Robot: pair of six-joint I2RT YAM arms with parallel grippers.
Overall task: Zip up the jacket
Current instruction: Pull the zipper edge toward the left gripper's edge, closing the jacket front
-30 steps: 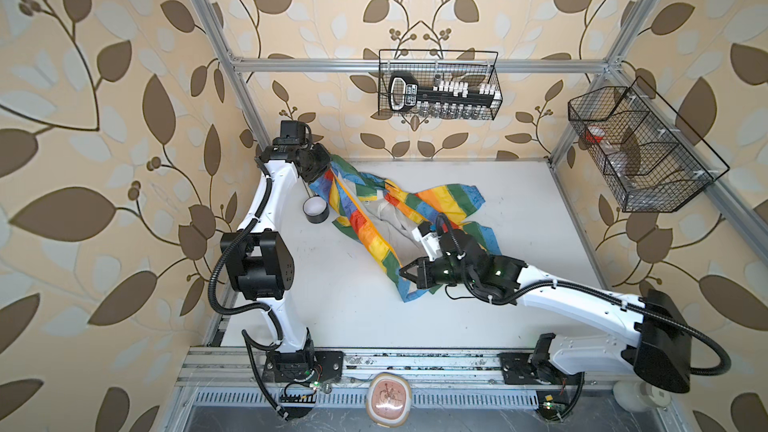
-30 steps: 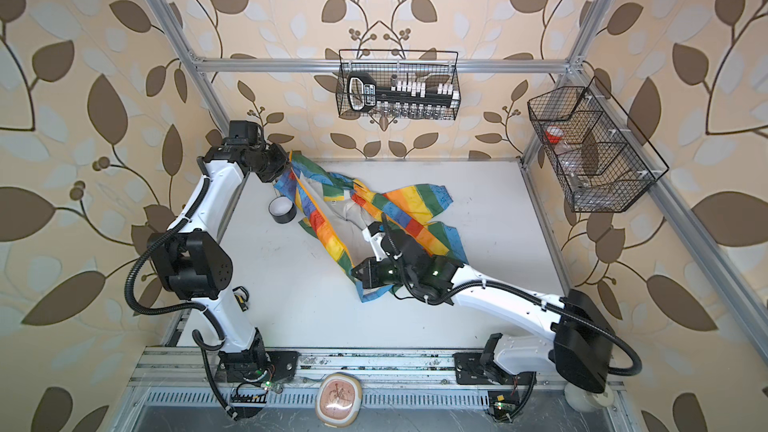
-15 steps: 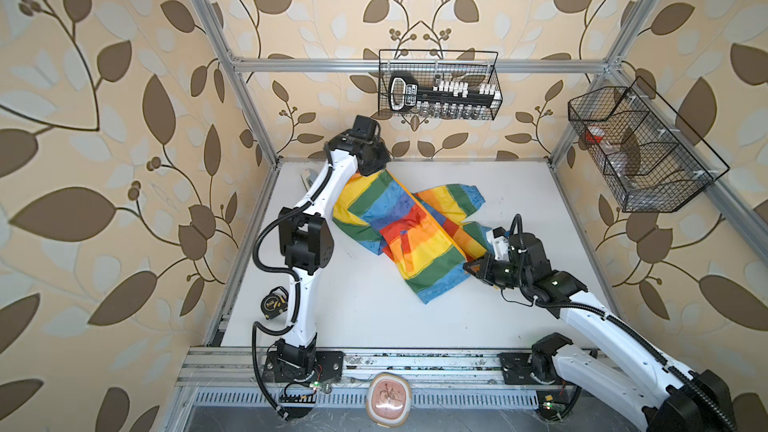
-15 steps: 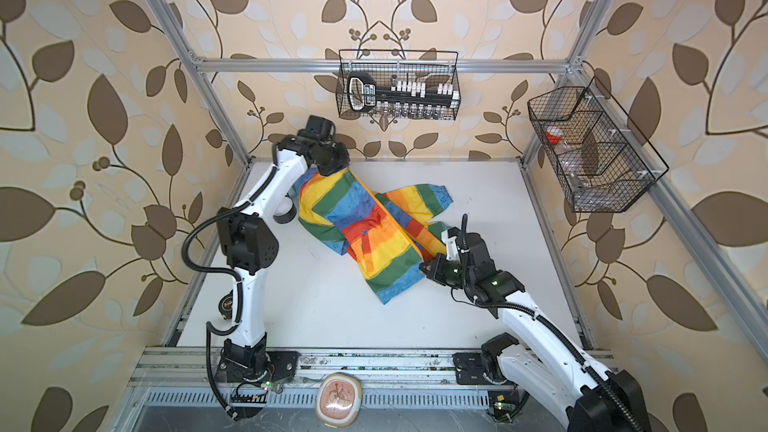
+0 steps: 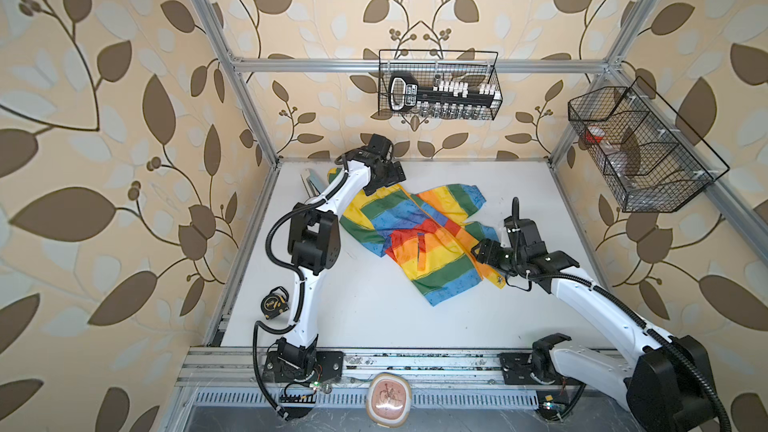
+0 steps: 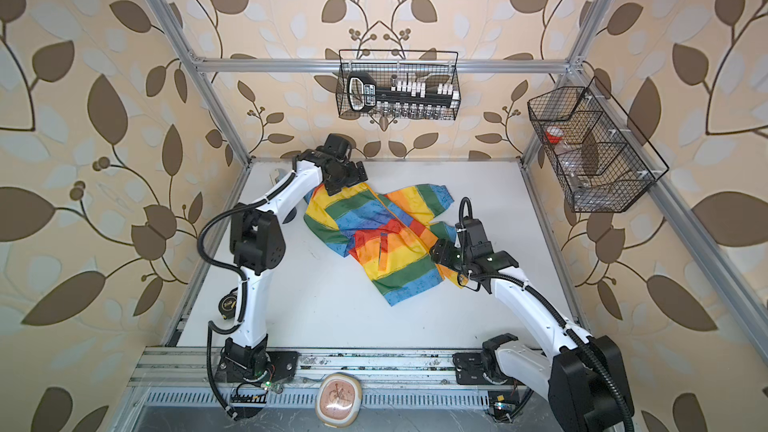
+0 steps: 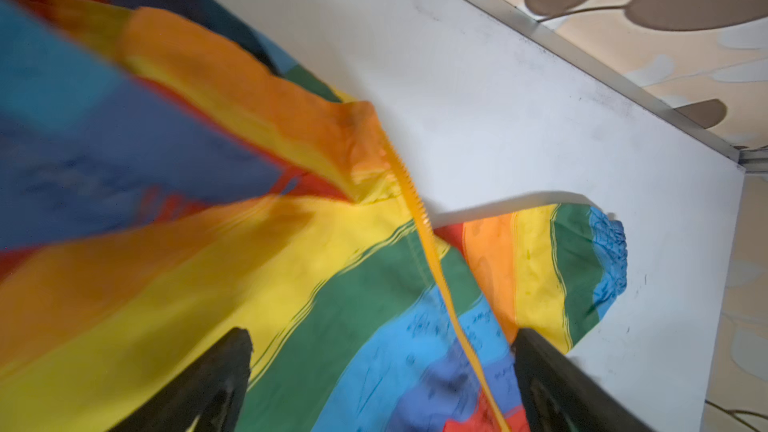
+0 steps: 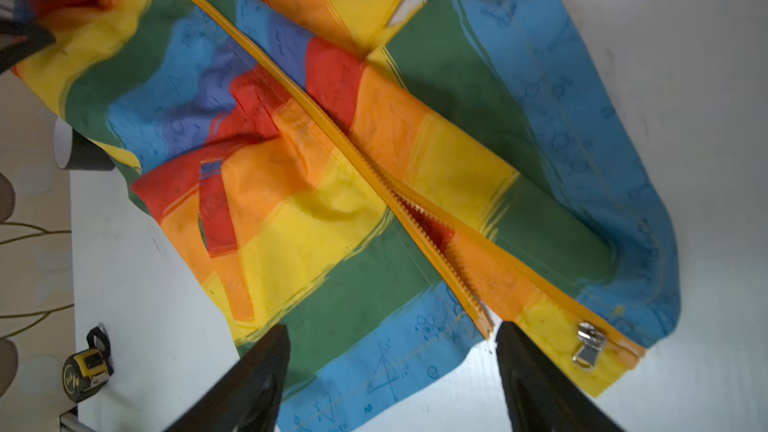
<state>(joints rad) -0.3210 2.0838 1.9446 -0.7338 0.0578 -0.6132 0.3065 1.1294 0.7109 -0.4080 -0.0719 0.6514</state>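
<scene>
The jacket (image 5: 415,234) (image 6: 374,238) lies spread on the white counter (image 5: 374,317), running at a slant from the far left toward the near right, with one sleeve (image 5: 453,199) stretched out toward the far right. Its rainbow bands face up.

The left claw (image 5: 390,176) (image 7: 380,347) sits at the far-left, collar end of the jacket. In the left wrist view its two dark fingers (image 7: 224,371) stand wide apart with cloth lying under and between them, gripping nothing.

The right claw (image 5: 478,251) (image 8: 390,334) is at the near-right hem. Its fingers (image 8: 257,371) are also spread apart, one over the blue and green hem band, the other over the yellow corner of the other front panel, and nothing is pinched between them.

The orange zipper (image 8: 332,135) runs the length of the front. Near the hem its two rows of teeth are parted, with red and orange cloth showing in the gap. The silver slider (image 8: 588,344) sits at the bottom of one tape, and the free end of the other tape (image 8: 484,324) lies just beside the right claw. Farther up, the tapes lie close together; whether they are meshed there or only overlapping, I cannot tell.

A yellow and black tape measure (image 5: 274,303) (image 8: 85,367) rests near the left edge of the counter, well apart from the jacket.
</scene>
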